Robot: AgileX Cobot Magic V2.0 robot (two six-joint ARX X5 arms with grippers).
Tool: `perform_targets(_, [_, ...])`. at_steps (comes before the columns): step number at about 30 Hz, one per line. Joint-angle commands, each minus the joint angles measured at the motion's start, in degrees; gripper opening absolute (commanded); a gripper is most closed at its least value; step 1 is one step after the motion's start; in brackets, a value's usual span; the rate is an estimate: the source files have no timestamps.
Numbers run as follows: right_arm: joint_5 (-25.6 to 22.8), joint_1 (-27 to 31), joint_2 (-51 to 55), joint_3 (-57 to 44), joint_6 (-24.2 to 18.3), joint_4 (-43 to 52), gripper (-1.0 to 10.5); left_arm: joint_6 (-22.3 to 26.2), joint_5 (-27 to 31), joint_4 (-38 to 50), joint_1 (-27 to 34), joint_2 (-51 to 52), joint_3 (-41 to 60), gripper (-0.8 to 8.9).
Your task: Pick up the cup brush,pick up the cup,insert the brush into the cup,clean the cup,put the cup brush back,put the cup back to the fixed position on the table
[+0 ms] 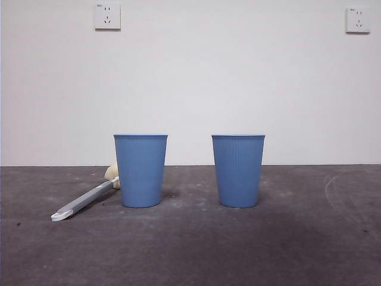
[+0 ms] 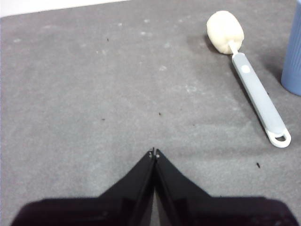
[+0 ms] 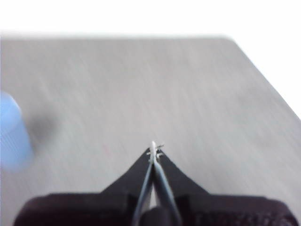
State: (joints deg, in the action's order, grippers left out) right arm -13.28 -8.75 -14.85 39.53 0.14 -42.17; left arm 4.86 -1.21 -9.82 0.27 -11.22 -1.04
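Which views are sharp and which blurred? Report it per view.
Front view: sharp, both blue cups crisp. Left wrist view: sharp, cup brush clear. Right wrist view: smeared, the cup just a blue blur, background overexposed.

Flat dark grey matte table (image 1: 190, 250), pale scuffs and dusty specks all over it, a faint curved mark towards one side. Two blue ribbed plastic tumblers stand upright on it, well apart: one cup (image 1: 140, 170) and its twin, the second cup (image 1: 238, 170). Lying flat just beside the first cup is the cup brush (image 1: 86, 201), long grey handle, white end loop towards the camera, cream-yellow sponge head tucked partly behind that cup.
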Motion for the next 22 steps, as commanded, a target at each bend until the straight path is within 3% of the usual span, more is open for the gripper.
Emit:
perform_targets(1, [5.3,3.2,3.9,-8.4,-1.3,11.1,0.0,-0.3,-0.3,0.4,0.2,-0.9,0.2,-0.03])
perform_targets(6, [14.0,6.3,9.6,-26.8,-1.7,27.2,0.0,-0.3,-0.3,1.8,0.2,-2.8,0.2,-0.03])
perform_targets(12, [13.9,6.3,13.3,-36.8,-1.7,28.0,0.0,-0.3,-0.3,2.3,0.2,-3.4,0.2,-0.03])
perform_targets(22, [13.9,6.2,14.3,-37.6,-1.7,28.6,0.0,-0.3,-0.3,2.3,0.2,-3.4,0.2,-0.03])
